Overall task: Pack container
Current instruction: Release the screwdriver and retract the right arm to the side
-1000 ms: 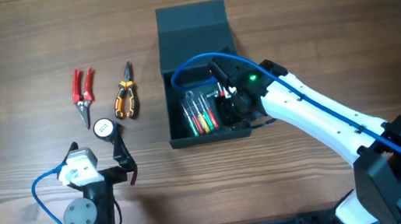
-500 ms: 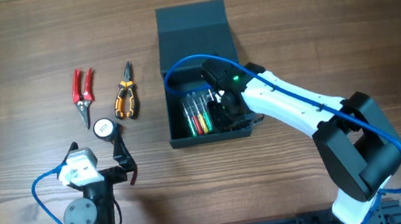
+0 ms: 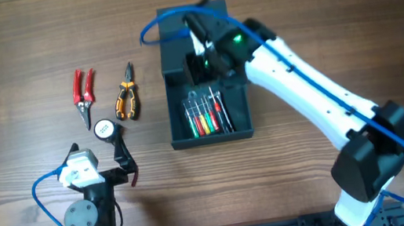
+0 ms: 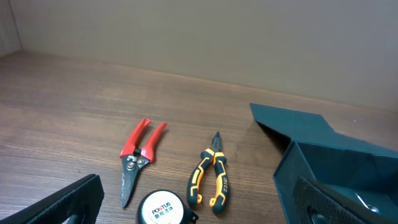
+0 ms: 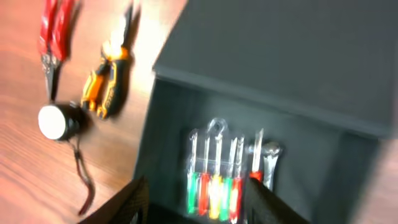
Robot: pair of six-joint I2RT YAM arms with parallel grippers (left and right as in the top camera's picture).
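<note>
The container (image 3: 174,85) is a dark teal-black box standing open, with its flap lid (image 3: 193,19) laid back at the far side. It also shows in the left wrist view (image 4: 311,168) and the right wrist view (image 5: 280,56). Inside lie a pack of coloured screwdrivers (image 3: 202,117) (image 5: 214,183) and a silver, red-handled tool (image 3: 221,109) (image 5: 264,155). My right gripper (image 3: 196,60) (image 5: 199,208) hovers over the box's far end, open and empty. My left gripper (image 3: 98,153) (image 4: 202,211) is wide open and empty, near the table's front left.
Left of the box lie red pruning shears (image 3: 84,90) (image 4: 140,155), orange-black pliers (image 3: 126,97) (image 4: 211,177) and a round tape measure (image 3: 104,129) (image 4: 163,210) with a dark strap. The right arm's blue cable (image 3: 154,28) loops over the lid.
My right gripper has moved out of the box's inside, toward the far lid end, uncovering the tools in it. The left arm has not moved.
</note>
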